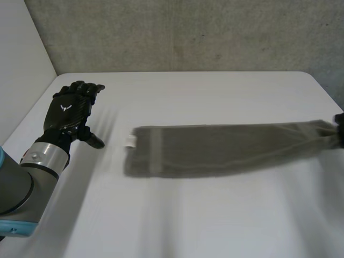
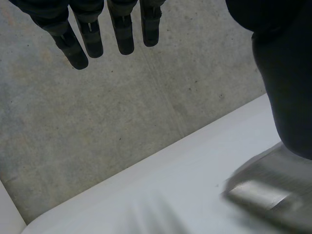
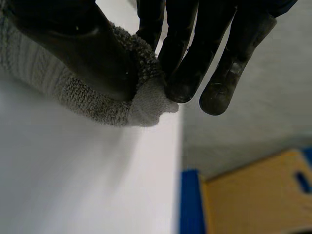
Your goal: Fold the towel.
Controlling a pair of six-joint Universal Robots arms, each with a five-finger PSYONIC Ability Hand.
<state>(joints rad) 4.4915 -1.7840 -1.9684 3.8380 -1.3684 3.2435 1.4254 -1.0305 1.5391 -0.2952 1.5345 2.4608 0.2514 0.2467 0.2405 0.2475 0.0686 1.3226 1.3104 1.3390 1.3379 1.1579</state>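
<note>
Bright, even, diffuse light throughout; source judged overhead. Bench (image 1: 215, 226) is rendered near-white, no hard glare. A soft shadow is thrown under the towel (image 3: 87, 102) end. Left robot hand (image 1: 67, 110) and right robot hand (image 3: 183, 58) are left dark.

The towel (image 3: 92, 105), pinched by the right hand (image 3: 73, 48), is seen as rough, looped terry cloth; the table (image 3: 73, 185) is smooth and matt.

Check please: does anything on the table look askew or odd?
Yes. The towel is a long narrow strip whose right end is bunched to a point, pinched by the right hand at the table edge. The left hand is open, apart from it.
</note>
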